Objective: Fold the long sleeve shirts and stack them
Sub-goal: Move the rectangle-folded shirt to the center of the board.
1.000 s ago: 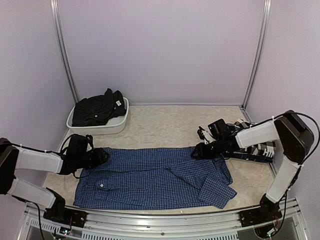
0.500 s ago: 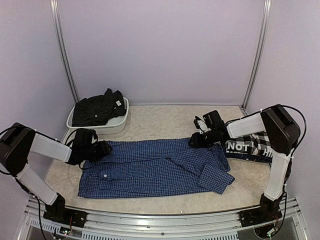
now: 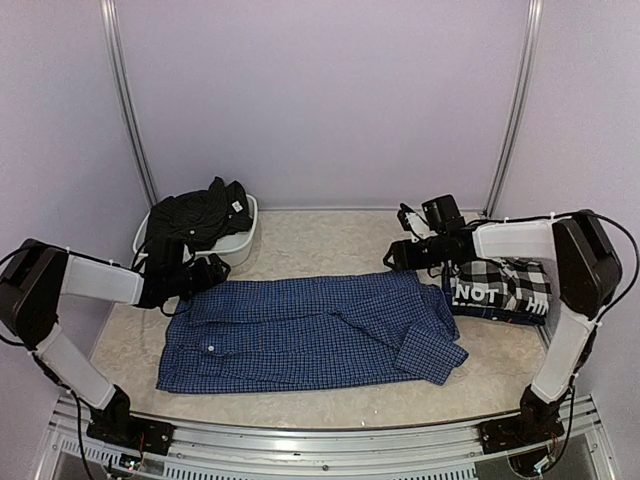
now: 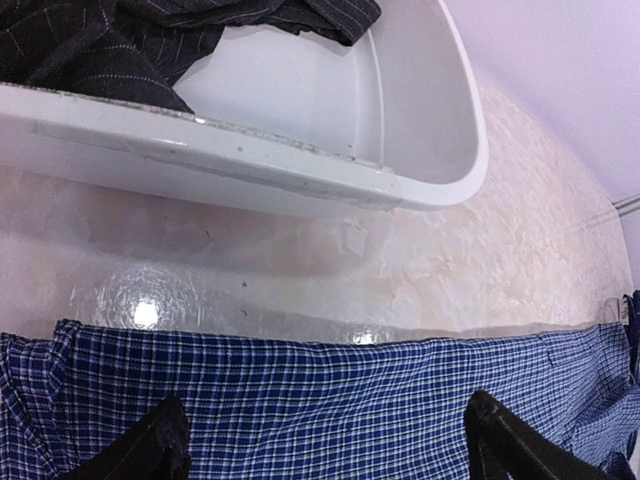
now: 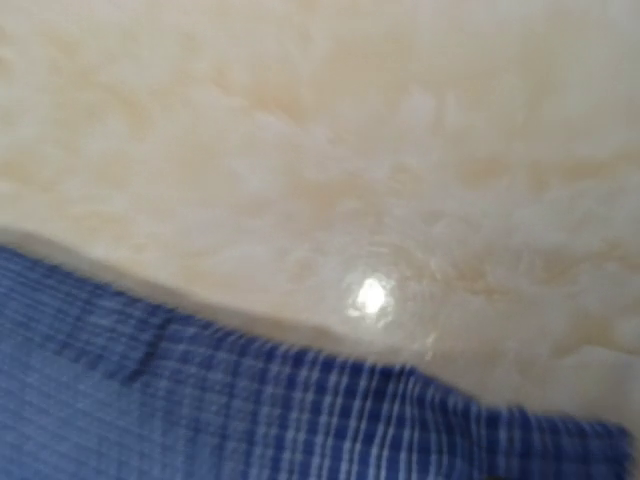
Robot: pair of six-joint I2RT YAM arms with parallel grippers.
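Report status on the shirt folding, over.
Left gripper open over far edge of blue checked shirt. Right gripper at its far right corner, jaws unclear. Shirt spread flat. Nothing blocking.

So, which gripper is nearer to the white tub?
Left. The left gripper is just beside the white tub; the right gripper is far across, at the blue shirt's other end.

This looks like a robot test cell in a lab. Plain lilac panels (image 3: 320, 100) close it on three sides, with aluminium posts (image 3: 128, 110) in the corners. A left arm (image 3: 95, 285) and a right arm (image 3: 515, 240) stand on a metal rail (image 3: 320, 455) at the near edge of a marble-patterned surface (image 3: 330, 240).
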